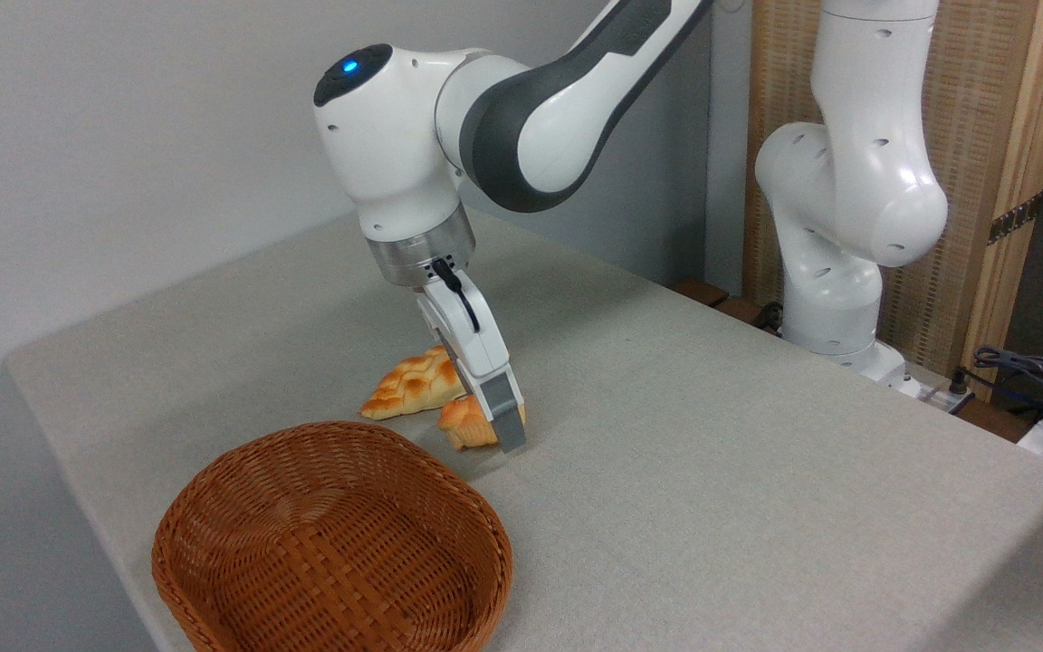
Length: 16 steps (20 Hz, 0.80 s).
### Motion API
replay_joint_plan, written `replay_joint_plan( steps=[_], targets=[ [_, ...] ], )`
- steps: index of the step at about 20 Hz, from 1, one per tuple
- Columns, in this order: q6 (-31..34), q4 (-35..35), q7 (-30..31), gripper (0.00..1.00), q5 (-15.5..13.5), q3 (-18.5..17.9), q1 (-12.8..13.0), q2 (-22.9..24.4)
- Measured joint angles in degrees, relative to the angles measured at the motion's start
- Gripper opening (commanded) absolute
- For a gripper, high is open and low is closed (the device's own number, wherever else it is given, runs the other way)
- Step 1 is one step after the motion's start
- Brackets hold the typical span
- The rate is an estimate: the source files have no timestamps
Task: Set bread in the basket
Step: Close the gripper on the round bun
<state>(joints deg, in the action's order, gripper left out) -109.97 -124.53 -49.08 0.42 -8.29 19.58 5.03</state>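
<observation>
The bread (pixel 462 422), a small golden-orange bun, rests on the grey tablecloth just behind the basket's far rim. My gripper (pixel 496 433) reaches down around it. The near grey-tipped finger (pixel 505 409) covers the bun's right side and its tip is down at the table. The other finger is hidden behind the bun, but the jaws stand fully open. The basket (pixel 185 500), a wide reddish-brown wicker bowl, sits at the front left with nothing in it.
A long braided loaf (pixel 406 385) lies just behind and left of the bun, touching or nearly touching it. The arm's white base (pixel 838 272) stands at the table's right rear. Cables (pixel 1028 367) lie off the table's right edge.
</observation>
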Motion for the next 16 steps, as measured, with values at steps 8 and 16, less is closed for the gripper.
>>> replay_joint_plan(
  steps=[8, 16],
  targets=[
    [-0.4, 0.0, 0.0, 0.39, 0.0, 0.1, 0.7, -0.4],
    [-0.6, 0.0, -0.7, 0.39, 0.0, 0.1, 0.7, -0.4]
  ],
)
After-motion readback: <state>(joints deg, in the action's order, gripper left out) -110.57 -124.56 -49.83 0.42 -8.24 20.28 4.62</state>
